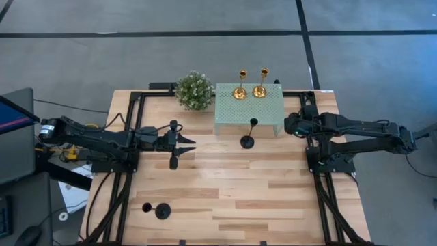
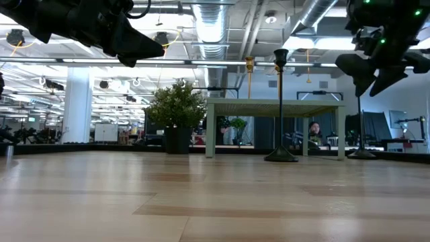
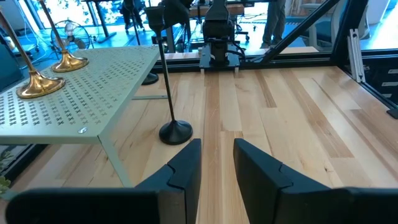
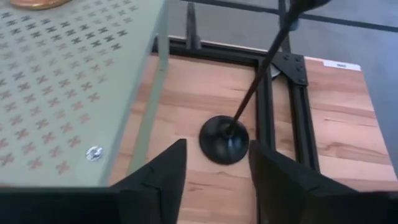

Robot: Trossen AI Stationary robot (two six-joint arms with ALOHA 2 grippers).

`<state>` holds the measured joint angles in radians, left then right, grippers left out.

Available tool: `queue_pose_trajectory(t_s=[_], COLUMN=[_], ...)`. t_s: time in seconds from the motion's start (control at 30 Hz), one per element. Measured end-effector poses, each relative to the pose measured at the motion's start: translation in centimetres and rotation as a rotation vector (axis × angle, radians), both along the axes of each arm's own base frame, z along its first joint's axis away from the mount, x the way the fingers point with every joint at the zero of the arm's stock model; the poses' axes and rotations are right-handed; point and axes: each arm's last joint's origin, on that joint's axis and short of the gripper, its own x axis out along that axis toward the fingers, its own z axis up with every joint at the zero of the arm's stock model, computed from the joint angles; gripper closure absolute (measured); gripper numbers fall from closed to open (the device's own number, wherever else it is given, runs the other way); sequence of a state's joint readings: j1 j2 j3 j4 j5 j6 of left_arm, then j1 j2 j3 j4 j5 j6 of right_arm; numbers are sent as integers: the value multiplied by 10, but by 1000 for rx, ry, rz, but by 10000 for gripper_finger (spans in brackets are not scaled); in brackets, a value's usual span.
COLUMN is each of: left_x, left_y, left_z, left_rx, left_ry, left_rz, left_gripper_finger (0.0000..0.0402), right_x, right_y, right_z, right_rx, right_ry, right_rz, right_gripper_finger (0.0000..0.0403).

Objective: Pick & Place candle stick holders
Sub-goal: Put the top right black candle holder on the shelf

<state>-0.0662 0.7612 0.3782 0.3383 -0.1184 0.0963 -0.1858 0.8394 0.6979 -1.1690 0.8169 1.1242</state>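
Note:
Two gold holders point(image 1: 240, 92) point(image 1: 260, 90) stand on the mint-green perforated stand point(image 1: 249, 113). One black holder point(image 1: 247, 141) stands on its disc base before the stand's near edge. A second black holder point(image 4: 224, 140) stands on its base by the stand's right side, under my right gripper point(image 4: 217, 168), which is open above it; the base shows between the fingers in the wrist view. A third black holder point(image 1: 162, 211) is at the near left, its cup toward the left edge. My left gripper point(image 1: 183, 143) is open and empty, left of the middle black holder point(image 3: 175, 132).
A leafy green plant ball point(image 1: 194, 90) sits at the stand's left far corner. Black frame rails point(image 4: 267, 112) run along the table's sides, one right beside the holder under my right gripper. Bare wood point(image 1: 259, 191) lies across the table's near half.

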Motion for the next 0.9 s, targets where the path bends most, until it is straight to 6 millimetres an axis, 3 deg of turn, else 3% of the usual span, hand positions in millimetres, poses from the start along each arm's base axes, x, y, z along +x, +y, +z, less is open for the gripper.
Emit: queue_pose_trajectory(t_s=[0.2, 0.3, 0.77, 0.9], left_x=[0, 0, 0, 0], left_y=[0, 0, 0, 0], left_z=[0, 0, 0, 0], left_rx=[0, 0, 0, 0], left_ry=[0, 0, 0, 0], left_rz=[0, 0, 0, 0], left_gripper_finger=[307, 307, 307, 307], right_x=[-1, -1, -2, -4], right_y=[-8, -12, -31, -34], right_z=[1, 3, 6, -5], right_rx=[-39, -92, -148, -145], right_ry=[-11, 5, 7, 17], right_rz=[-66, -87, -169, -198], right_gripper_finger=[166, 150, 169, 176])
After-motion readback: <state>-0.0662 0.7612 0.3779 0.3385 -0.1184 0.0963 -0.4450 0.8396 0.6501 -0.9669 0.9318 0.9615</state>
